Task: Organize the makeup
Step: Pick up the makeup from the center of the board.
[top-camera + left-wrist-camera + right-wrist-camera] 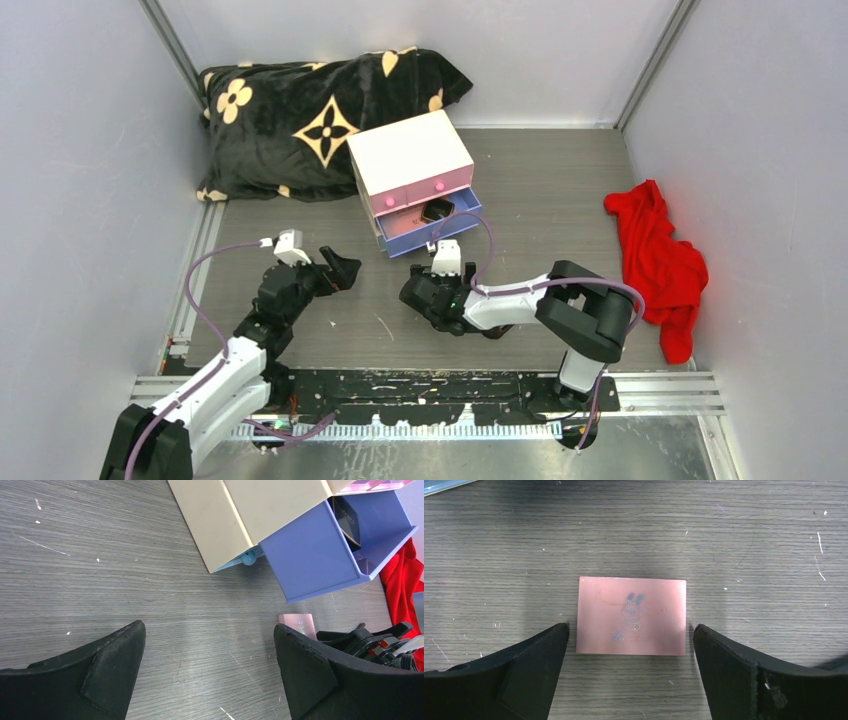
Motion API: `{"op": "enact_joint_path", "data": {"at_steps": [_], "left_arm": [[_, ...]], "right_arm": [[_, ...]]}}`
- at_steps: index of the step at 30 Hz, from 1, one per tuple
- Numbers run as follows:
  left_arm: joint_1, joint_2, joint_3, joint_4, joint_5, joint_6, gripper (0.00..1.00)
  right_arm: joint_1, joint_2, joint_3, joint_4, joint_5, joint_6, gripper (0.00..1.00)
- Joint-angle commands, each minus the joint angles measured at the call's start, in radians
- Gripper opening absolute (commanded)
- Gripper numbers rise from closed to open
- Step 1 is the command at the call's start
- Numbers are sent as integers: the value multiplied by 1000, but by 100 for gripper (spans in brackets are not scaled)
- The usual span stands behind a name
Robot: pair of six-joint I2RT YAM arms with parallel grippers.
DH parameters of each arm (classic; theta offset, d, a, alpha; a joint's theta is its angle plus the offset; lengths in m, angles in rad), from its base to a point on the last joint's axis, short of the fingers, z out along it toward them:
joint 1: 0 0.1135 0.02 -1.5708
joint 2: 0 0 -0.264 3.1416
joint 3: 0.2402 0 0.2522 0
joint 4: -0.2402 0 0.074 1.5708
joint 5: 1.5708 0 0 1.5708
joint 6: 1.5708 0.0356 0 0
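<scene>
A flat pink palette (pixel 631 616) with a rabbit print lies on the grey table, just ahead of my right gripper (pixel 630 630). That gripper is open, one finger to each side of the palette's near edge, not touching it. In the left wrist view a corner of the palette (pixel 297 624) shows beside the right arm's fingers (pixel 370 637). My left gripper (pixel 208 626) is open over bare table, empty. A black compact (pixel 437 211) lies in the open blue drawer (pixel 425 235). From above, my right gripper (pixel 415 290) hides the palette; my left gripper (pixel 340 270) is to its left.
The cream drawer box (pixel 410 160) stands at the back middle, pink drawer shut, blue drawer (pixel 320 555) pulled out. A black flowered blanket (pixel 310 110) fills the back left corner. A red cloth (pixel 655 260) lies at the right wall.
</scene>
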Motion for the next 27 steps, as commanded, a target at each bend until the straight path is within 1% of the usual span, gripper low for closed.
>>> {"op": "enact_joint_path", "data": {"at_steps": [1,6,8,9,10,11,13,14,15,17,21,25,27], "left_arm": [[5,-23,-2,9,-12,15,100],[6,-39,-8,-1,-15,13,100],[7,-44,-8,-5,-16,14,100],[7,-49,-7,-9,-16,12,100],[6,-53,-8,-13,-16,12,100],[7,-56,-8,-17,-17,12,100],[6,-64,-7,-24,-19,12,100],[6,-67,-7,-28,-20,11,100],[7,-70,-6,-31,-20,12,100],[6,-72,-2,-39,-21,12,100],[7,-66,9,-44,-18,15,100],[7,-50,14,-37,-15,14,100],[6,-43,16,-34,-15,10,100]], "right_arm": [[-4,18,22,4,42,23,100],[-13,21,-1,-9,44,58,100],[-17,17,-10,-20,48,83,93],[-17,11,-16,-24,51,92,87],[-18,4,-22,-24,53,97,79],[-18,-3,-29,-23,54,101,65],[-19,-22,-43,-31,58,119,30],[-19,-34,-51,-33,60,126,19],[-20,-46,-58,-37,61,129,11],[-20,-73,-65,-65,64,138,7],[-17,-169,-60,-170,63,111,5],[-11,-320,6,-316,79,19,5],[-11,-386,65,-351,62,-78,5]]}}
